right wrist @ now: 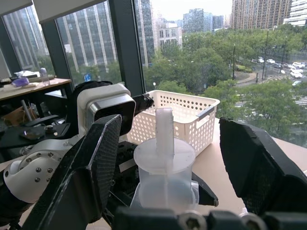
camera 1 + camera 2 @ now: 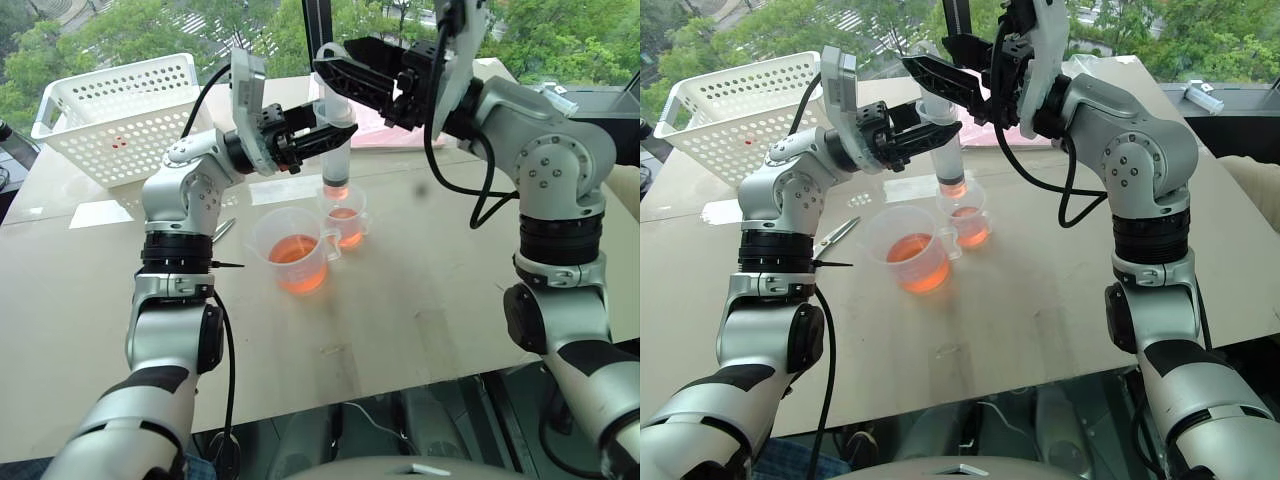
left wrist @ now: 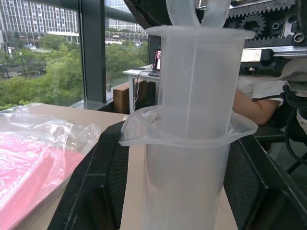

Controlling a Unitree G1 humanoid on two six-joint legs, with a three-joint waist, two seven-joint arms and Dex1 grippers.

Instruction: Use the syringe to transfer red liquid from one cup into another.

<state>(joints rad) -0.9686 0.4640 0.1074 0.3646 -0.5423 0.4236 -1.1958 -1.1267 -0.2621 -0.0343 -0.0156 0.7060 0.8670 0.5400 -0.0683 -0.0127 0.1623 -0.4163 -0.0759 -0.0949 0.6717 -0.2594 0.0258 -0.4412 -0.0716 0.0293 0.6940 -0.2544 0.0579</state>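
Large cup: nearest you on the pale table (image 2: 420, 330) stands the wider clear plastic measuring cup (image 2: 291, 250) with handle and spout, holding translucent orange-red liquid (image 2: 293, 262).
Small cup: just behind it, touching or nearly so, sits the narrower clear plastic cup (image 2: 345, 222), also with red liquid in its bottom.
Syringe: the large clear plastic syringe (image 2: 337, 145) stands upright, long axis vertical, its narrow tip down in the small cup's mouth; a little red shows at the low end of the barrel.
Left gripper: your left gripper (image 2: 322, 137) reaches in from the left and is clamped across the barrel just under the flange — the left wrist view shows a black finger (image 3: 93, 191) on either side of the clear tube.
Right gripper: your right gripper (image 1: 165, 158) hangs above, fingers spread wide and gripping nothing; the plunger's flat top (image 1: 164, 154) and stem rise between them with a gap on both sides.
Key relation: the plunger lies straight below and between the right fingers, along the syringe's own axis — I judge the right arm the one placed to work it, pressing straight down.
Farther back: scissors (image 2: 835, 236), a white perforated plastic basket (image 2: 125, 110) and a pink packet in clear wrap (image 3: 29, 167).
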